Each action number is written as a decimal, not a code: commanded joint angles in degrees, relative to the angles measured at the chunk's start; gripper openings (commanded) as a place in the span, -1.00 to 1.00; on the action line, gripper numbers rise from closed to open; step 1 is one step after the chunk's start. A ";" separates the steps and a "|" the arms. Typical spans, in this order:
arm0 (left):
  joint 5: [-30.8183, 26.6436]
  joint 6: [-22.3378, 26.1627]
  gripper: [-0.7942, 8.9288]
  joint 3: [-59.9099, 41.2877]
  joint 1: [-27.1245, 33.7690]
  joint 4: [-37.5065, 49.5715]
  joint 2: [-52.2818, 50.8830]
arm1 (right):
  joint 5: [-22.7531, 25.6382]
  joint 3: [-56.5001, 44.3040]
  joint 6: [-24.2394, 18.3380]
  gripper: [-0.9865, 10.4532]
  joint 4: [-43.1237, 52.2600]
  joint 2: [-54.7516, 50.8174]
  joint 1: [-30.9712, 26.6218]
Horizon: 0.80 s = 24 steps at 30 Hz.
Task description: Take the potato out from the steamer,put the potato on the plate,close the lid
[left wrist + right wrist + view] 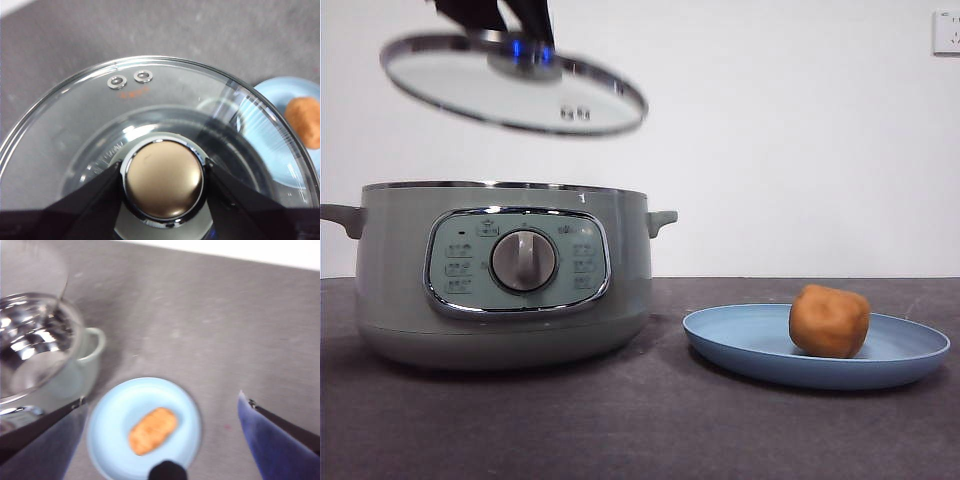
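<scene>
The orange-brown potato (830, 320) lies on the blue plate (740, 335), to the right of the sage-green steamer (505, 275). The steamer stands uncovered. The glass lid (460, 85) hangs tilted in the air above the steamer. My left gripper (163, 179) is shut on the lid's knob (163, 179), jaws pressed to either side. My right gripper (162, 440) is open and empty, high over the plate (120, 420) and potato (152, 430).
The dark grey table top (640, 430) runs under everything, with a white wall behind. A wall socket (947, 32) sits at the upper right. One steamer handle (662, 220) sticks out toward the plate.
</scene>
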 commanded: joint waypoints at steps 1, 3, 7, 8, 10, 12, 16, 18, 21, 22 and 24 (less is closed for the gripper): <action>0.57 -1.36 -0.85 -5.46 -0.04 5.75 -1.86 | 2.45 -0.02 0.59 0.05 -0.26 -0.44 0.00; 0.42 -1.86 -0.85 -10.25 -0.04 8.44 -2.99 | 2.32 -0.02 0.61 0.05 -0.39 -0.52 -0.04; 0.42 -2.58 -0.85 -17.75 0.48 11.37 -6.05 | 2.34 -0.02 0.61 0.05 -0.07 -0.26 -0.04; 0.44 -2.58 -0.85 -19.15 0.68 12.02 -6.71 | 2.34 -0.02 0.61 0.05 -0.07 -0.26 -0.04; 0.48 -2.78 -0.85 -22.27 0.90 13.38 -8.09 | 2.36 -0.02 0.68 0.05 -0.04 -0.26 -0.04; 0.48 -2.78 -0.85 -24.70 1.16 14.03 -8.90 | 2.36 -0.02 0.79 0.05 -0.04 -0.26 -0.04; 1.27 -3.15 -0.85 -29.18 1.44 18.16 -8.98 | 2.36 -0.02 0.79 0.05 -0.02 -0.26 -0.04; 2.54 -4.33 -0.85 -31.61 1.42 21.35 -8.96 | 2.36 -0.02 0.79 0.05 -0.02 -0.26 -0.04; 4.79 -6.10 -0.85 -34.75 1.22 25.42 -8.96 | 2.36 -0.02 0.81 0.05 -0.04 -0.26 -0.04; 5.14 -6.12 -0.85 -35.32 1.11 25.97 -8.96 | 2.36 -0.02 0.81 0.05 -0.07 -0.26 -0.04; 4.87 -6.12 -0.85 -35.89 0.90 26.29 -8.96 | 2.36 -0.02 0.81 0.05 -0.09 -0.26 -0.04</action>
